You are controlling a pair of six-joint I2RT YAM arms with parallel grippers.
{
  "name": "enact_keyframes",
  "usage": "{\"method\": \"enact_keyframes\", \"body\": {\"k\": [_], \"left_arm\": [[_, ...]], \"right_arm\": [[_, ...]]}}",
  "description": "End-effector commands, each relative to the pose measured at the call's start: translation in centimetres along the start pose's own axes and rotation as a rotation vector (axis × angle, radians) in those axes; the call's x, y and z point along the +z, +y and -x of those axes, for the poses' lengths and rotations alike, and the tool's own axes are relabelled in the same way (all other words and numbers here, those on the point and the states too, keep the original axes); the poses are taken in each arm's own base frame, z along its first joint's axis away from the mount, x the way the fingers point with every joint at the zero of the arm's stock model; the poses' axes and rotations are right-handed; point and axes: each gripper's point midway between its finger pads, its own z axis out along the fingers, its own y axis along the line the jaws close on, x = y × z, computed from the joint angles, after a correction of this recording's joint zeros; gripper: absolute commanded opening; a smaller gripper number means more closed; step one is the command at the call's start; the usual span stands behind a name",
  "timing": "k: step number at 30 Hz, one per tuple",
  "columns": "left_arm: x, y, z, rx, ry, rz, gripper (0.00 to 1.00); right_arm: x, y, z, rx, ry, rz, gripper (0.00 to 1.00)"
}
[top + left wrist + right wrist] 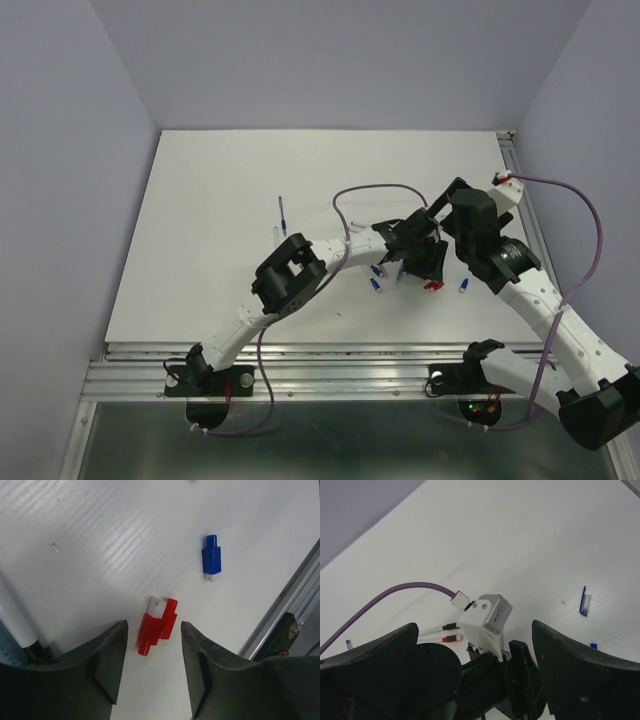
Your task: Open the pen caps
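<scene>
Two red pen caps lie on the white table between the fingers of our left gripper, which stand apart and do not touch them. Their long axes run nearly along the fingers, with one white end pointing away. A blue pen cap lies further out, near the metal edge rail. To the left we see a white pen with a black end. Our right gripper is wide open and holds nothing.

Top camera views the red caps from far above, left wrist from close above, right wrist obliquely past them.
</scene>
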Motion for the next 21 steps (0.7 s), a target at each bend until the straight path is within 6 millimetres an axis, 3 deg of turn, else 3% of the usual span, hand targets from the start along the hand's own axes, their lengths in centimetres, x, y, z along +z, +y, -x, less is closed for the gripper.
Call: {"method": "enact_keyframes", "body": {"k": [1,5,11,17,18,21], "left_arm": [[-3.2,-3.5,2.8,0.075,-0.083,-0.049,0.6],[-5.5,-5.0,3.8,0.092,-0.124,-0.069,0.61],[-8.3,-5.0,3.8,0.113,-0.168,-0.04,0.71],[-12.6,-3.6,3.1,0.12,-0.231,0.05,0.8],[-12.7,-2.3,2.1,0.109,-0.219,0.088,0.83],[-14.4,0.2,2.0,0.071,-0.258,0.176,0.85]], "right_arm": [[-0.3,0.2,1.1,0.03,-0.036,0.018,1.0],[-0.1,0.1,0.8,0.03,-0.031,0.004,1.0],[0.3,0.2,0.3,0.041,-0.008,-0.015,1.0],[1.4,0.2,-0.9,0.024,0.03,-0.054,1.0],[1.5,0.2,-1.1,0.021,0.038,-0.057,1.0],[2.5,0.3,-2.2,0.004,0.078,-0.069,1.0]]}}
